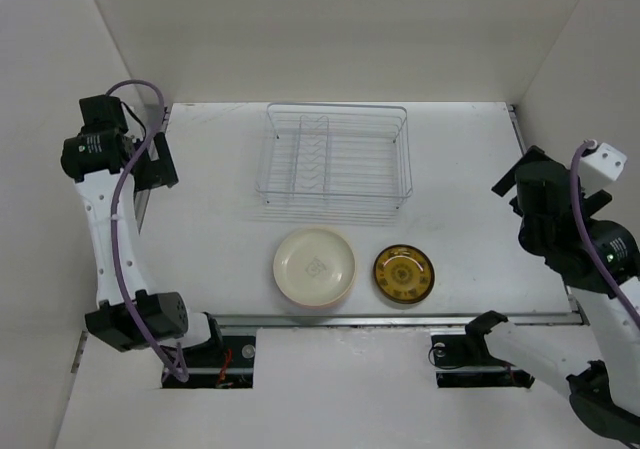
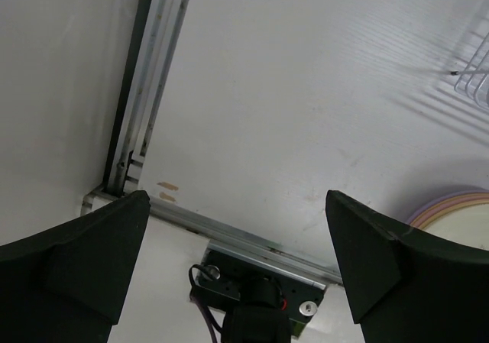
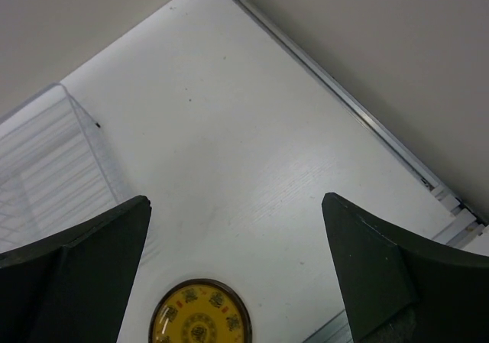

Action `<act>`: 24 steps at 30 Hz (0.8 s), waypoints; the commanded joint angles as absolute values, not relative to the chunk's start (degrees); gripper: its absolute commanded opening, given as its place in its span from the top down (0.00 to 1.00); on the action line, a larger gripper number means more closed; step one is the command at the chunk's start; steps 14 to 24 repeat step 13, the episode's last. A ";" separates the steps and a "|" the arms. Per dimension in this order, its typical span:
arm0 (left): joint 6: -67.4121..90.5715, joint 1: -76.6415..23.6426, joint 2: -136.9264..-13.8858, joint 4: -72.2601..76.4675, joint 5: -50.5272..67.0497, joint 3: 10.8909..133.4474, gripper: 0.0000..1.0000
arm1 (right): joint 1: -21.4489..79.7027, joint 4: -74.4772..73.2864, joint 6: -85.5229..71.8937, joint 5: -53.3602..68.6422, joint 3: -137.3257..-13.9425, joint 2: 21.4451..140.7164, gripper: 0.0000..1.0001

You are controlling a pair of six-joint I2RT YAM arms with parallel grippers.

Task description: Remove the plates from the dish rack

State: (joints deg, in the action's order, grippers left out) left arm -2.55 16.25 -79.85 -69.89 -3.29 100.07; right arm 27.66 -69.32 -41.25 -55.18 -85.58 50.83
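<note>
The dish rack (image 1: 337, 159) stands at the back middle of the table with no plates in its slots. In front of it lies a stack of plates (image 1: 314, 265) with a cream one on top. A small ornate yellow-brown plate (image 1: 404, 273) lies flat to its right. My left gripper (image 1: 158, 161) hangs open at the table's far left edge. The left wrist view shows lilac, orange and pink rims of the stack (image 2: 452, 205) beyond its open fingers (image 2: 237, 202). My right gripper (image 1: 516, 183) is open at the far right, and the ornate plate (image 3: 200, 312) lies to its left.
White walls close in the table on the left, back and right. A metal rail (image 2: 145, 98) runs along the left edge and another along the front. The left arm's base (image 2: 256, 297) sits below the front rail. A corner of the rack (image 3: 46, 167) shows in the right wrist view.
</note>
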 commanded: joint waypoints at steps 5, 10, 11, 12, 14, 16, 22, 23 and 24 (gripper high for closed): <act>-2.02 16.26 -77.34 -69.26 -3.08 98.70 0.00 | 27.33 -72.43 -39.73 -51.42 -87.98 52.21 0.00; -2.02 16.26 -76.82 -69.26 -1.32 97.56 0.00 | 27.33 -69.97 -35.71 -48.18 -87.98 51.06 0.00; -2.02 16.26 -76.82 -69.26 -1.32 97.56 0.00 | 27.33 -69.18 -34.73 -47.21 -87.28 50.19 0.00; -2.02 16.26 -76.82 -69.26 -1.32 97.56 0.00 | 27.33 -67.08 -33.93 -45.89 -86.32 48.79 0.00; -2.02 16.26 -76.29 -69.26 -1.32 97.04 0.00 | 27.33 -65.76 -31.92 -45.88 -85.79 48.00 0.00; -2.02 16.26 -76.29 -69.26 -1.32 97.04 0.00 | 27.33 -65.76 -31.92 -45.88 -85.79 48.00 0.00; -2.02 16.26 -76.29 -69.26 -1.32 97.04 0.00 | 27.33 -65.76 -31.92 -45.88 -85.79 48.00 0.00; -2.02 16.26 -76.29 -69.26 -1.32 97.04 0.00 | 27.33 -65.76 -31.92 -45.88 -85.79 48.00 0.00; -2.02 16.26 -76.29 -69.26 -1.32 97.04 0.00 | 27.33 -65.76 -31.92 -45.88 -85.79 48.00 0.00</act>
